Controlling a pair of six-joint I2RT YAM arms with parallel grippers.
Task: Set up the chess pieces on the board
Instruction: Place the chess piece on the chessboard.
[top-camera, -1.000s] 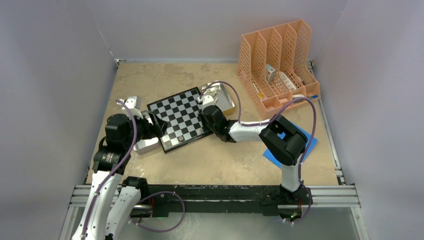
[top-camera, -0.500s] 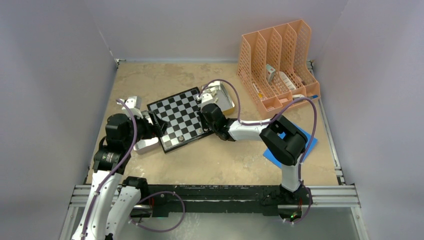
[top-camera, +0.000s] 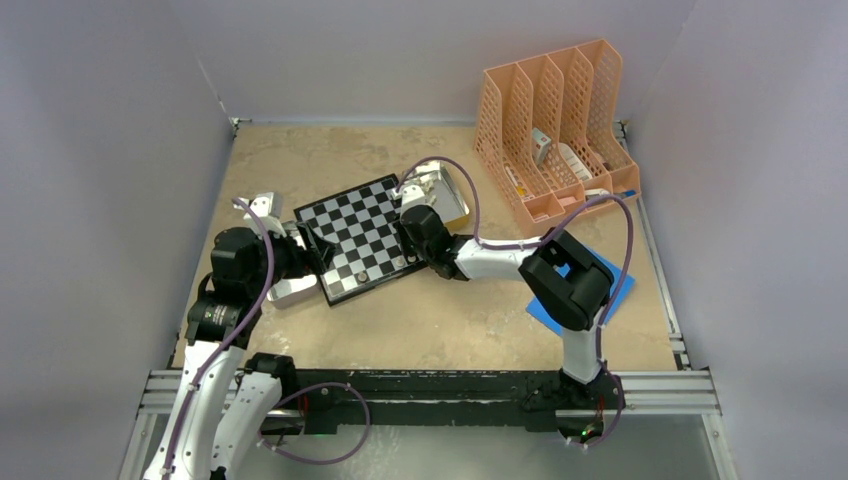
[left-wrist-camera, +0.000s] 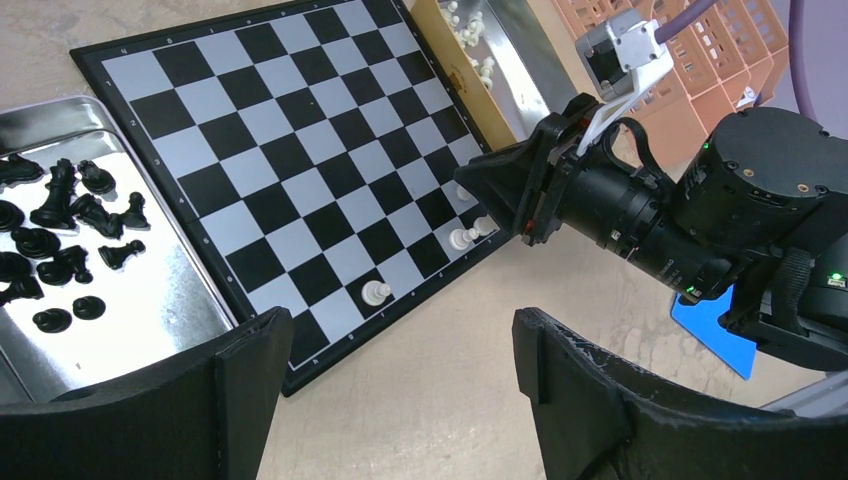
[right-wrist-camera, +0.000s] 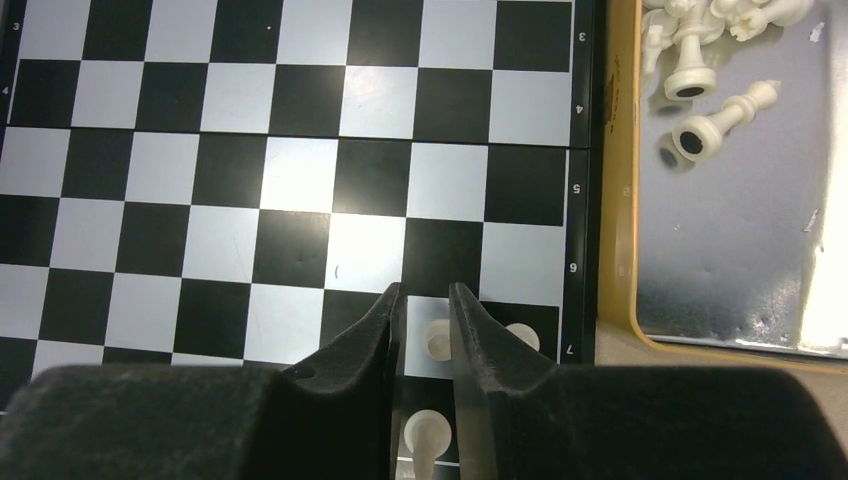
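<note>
The board (top-camera: 355, 235) lies tilted mid-table. My right gripper (right-wrist-camera: 424, 292) hangs over its corner nearest the pale tray. Its fingers are a narrow slit apart, with a pale pawn (right-wrist-camera: 437, 340) in the slit over a white square. Two more pale pieces (right-wrist-camera: 425, 435) (right-wrist-camera: 520, 338) stand close by. The left wrist view shows that gripper (left-wrist-camera: 475, 185) and another pale pawn (left-wrist-camera: 375, 292) standing on the board's edge row. My left gripper (left-wrist-camera: 400, 400) is open and empty above the board's left edge. Several black pieces (left-wrist-camera: 70, 215) lie in a metal tray (left-wrist-camera: 150, 300).
A yellow-rimmed metal tray (right-wrist-camera: 740, 250) with several loose pale pieces (right-wrist-camera: 700, 60) sits against the board's right side. An orange file rack (top-camera: 555, 125) stands at the back right. A blue flat thing (top-camera: 610, 280) lies under the right arm. Walls close in both sides.
My right gripper and wrist have shifted slightly up and left along the board's right side. The left arm has not moved.
</note>
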